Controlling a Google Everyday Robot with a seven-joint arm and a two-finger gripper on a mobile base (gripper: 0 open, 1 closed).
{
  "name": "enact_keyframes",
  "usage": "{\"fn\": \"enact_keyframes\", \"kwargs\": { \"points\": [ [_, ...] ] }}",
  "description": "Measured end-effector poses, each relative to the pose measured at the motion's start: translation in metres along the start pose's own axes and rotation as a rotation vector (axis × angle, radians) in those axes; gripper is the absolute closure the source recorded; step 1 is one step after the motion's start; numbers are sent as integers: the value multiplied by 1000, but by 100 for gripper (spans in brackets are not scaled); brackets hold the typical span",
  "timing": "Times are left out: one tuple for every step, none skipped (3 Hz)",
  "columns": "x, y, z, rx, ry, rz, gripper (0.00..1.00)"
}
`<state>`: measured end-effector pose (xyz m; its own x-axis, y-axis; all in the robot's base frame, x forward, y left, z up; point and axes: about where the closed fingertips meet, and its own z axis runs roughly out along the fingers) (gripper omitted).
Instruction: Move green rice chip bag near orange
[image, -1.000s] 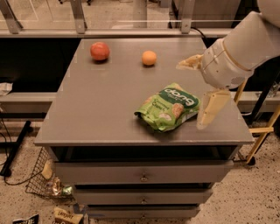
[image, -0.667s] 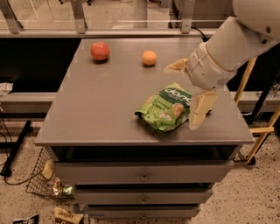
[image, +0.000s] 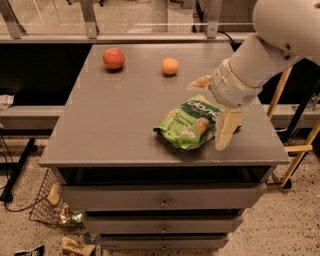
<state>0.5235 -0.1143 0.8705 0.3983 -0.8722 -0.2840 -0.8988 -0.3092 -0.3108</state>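
Note:
The green rice chip bag (image: 189, 123) lies flat on the grey cabinet top (image: 120, 125), right of centre near the front. The orange (image: 170, 66) sits at the back, apart from the bag. My gripper (image: 211, 112) is open at the bag's right end. One cream finger (image: 224, 129) hangs down at the bag's near right edge. The other points left above the bag's far right corner. The bag's right end lies between them, not gripped.
A larger red-orange fruit (image: 114, 58) sits at the back left of the top. Drawers (image: 162, 202) run below the front edge. A wire basket (image: 47, 207) and snack packets (image: 75, 246) lie on the floor at left. A railing runs behind.
My arm has moved left and a little lower, bringing the open fingers over the bag's right end. The bag and both fruits have not moved.

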Motion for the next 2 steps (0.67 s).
{"fn": "enact_keyframes", "kwargs": {
  "points": [
    [15,2,5,7,-7,26,16],
    [21,3,10,9,-22,33,40]
  ]
}}
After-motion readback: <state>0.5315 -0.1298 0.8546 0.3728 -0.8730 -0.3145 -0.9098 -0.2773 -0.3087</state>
